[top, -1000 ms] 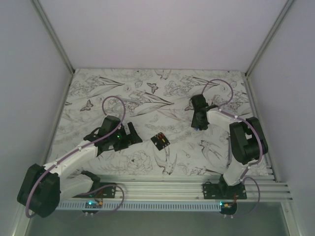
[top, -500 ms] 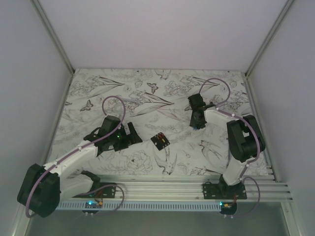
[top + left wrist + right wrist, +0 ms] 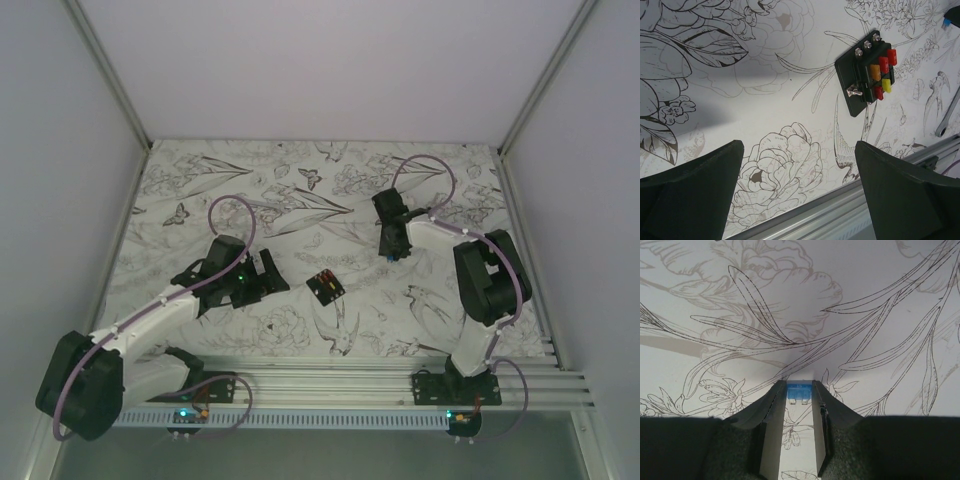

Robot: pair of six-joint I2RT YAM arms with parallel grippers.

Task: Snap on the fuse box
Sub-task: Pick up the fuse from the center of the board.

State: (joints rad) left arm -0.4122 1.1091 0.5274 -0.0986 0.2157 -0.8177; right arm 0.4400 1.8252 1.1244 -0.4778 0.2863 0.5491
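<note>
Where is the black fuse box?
From above, the fuse box lies flat near the middle of the flowery table, just right of the open left gripper; the right gripper, pinching a small blue fuse, is farther back.

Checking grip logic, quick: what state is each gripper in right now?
Left gripper: open, holding nothing.
Right gripper: closed on a small blue fuse.

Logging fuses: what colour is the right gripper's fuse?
The small plastic fuse is blue; right wrist view.
</note>
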